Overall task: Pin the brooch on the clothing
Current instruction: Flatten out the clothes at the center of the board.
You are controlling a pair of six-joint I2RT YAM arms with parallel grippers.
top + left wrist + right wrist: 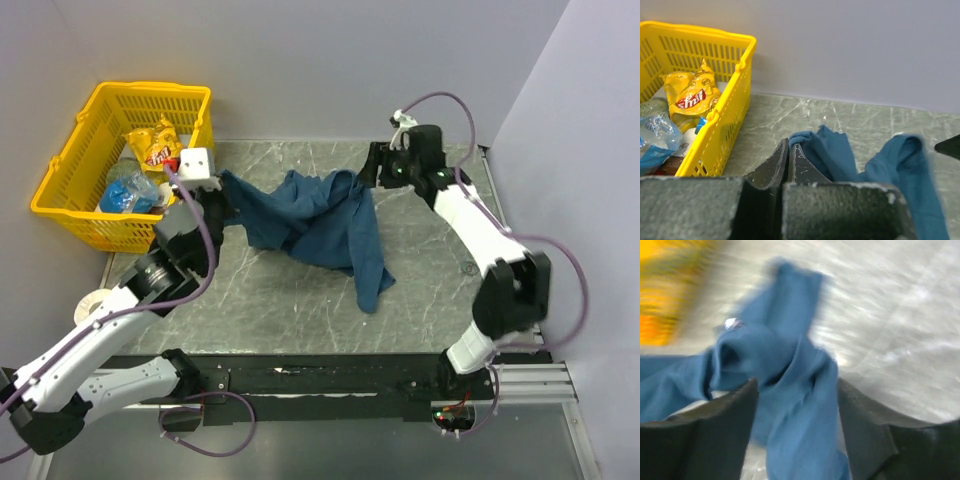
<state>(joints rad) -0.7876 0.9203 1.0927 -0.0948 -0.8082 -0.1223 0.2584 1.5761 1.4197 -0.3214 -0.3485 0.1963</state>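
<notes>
The teal-blue T-shirt [320, 225] lies crumpled and partly lifted across the middle of the table. My left gripper [223, 188] is shut on the shirt's left edge; in the left wrist view the jaws [790, 146] meet with a fold of the shirt [832, 152] pinched at their tips. My right gripper [370, 168] is at the shirt's far right corner. Its jaws stand wide apart [797, 390] with a hanging fold of the shirt [800, 405] between them. A small silvery spot, perhaps the brooch [731, 323], shows blurred on the fabric beyond. I cannot see it from above.
A yellow plastic basket [60, 205] stands at the back left, holding a yellow snack bag [155, 145] and a blue packet [128, 192]; it also shows in the left wrist view [735, 105]. A white tape roll [92, 305] lies by the left arm. Walls close the back and right.
</notes>
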